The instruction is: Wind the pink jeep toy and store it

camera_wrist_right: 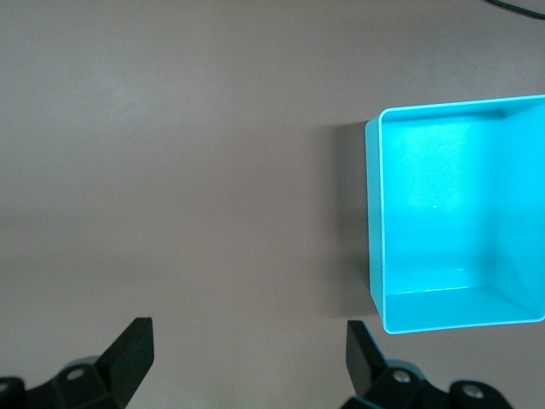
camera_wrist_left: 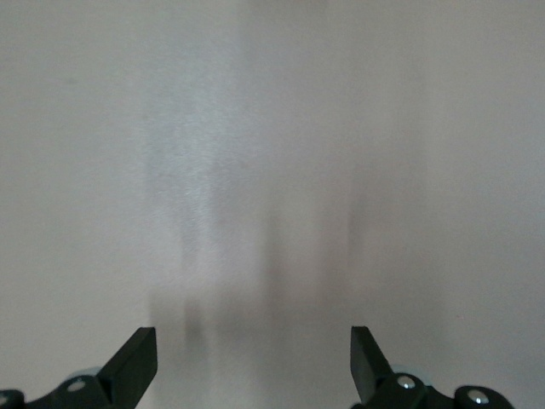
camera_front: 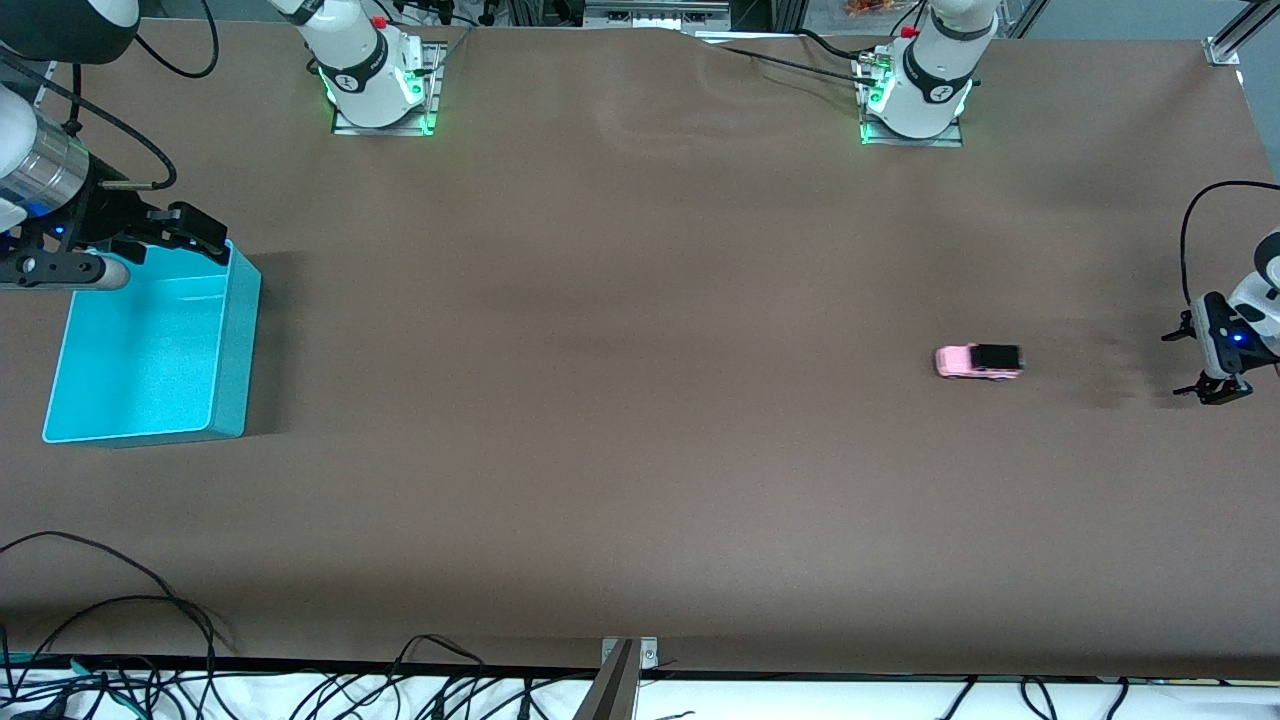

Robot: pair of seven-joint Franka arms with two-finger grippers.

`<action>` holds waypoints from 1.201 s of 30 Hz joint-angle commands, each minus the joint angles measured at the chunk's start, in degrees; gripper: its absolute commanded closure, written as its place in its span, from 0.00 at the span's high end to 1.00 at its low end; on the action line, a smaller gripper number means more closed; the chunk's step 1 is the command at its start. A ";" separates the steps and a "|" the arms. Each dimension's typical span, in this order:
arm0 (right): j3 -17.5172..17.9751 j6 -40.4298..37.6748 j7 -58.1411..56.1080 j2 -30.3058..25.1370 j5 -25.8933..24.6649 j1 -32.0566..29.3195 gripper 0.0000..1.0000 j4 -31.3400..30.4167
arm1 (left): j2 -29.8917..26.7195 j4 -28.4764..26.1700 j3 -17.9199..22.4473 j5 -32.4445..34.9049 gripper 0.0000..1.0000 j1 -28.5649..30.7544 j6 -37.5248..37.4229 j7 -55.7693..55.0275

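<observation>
The small boxy pink plastic jeep toy is set on the brown table toward the left arm's end, near the left gripper, well apart from the rectangular turquoise plastic bin under the right gripper.

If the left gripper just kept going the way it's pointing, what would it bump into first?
Most likely just the bare brown table. The left gripper hangs open, pointing down at it, with nothing between. The pink jeep toy sits off to the side.

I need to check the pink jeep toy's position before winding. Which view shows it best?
The front view: the pink jeep toy sits whole on the brown table, toward the left arm's end. Neither wrist view shows it; the right one shows the turquoise bin.
</observation>
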 commanded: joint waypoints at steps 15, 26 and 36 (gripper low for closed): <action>0.02 -0.32 -0.13 0.62 0.06 -0.16 1.00 1.44 | -3.77 10.23 -3.32 -0.49 1.00 -2.31 -12.73 -11.94; 0.02 -0.32 -0.13 0.62 0.06 -0.16 1.00 1.44 | -5.88 16.47 -7.89 0.03 1.00 -2.66 -21.26 -24.86; 0.02 -0.50 -0.04 0.53 0.24 -0.16 1.00 1.44 | -8.52 19.55 -8.86 0.65 1.00 -6.53 -26.36 -38.83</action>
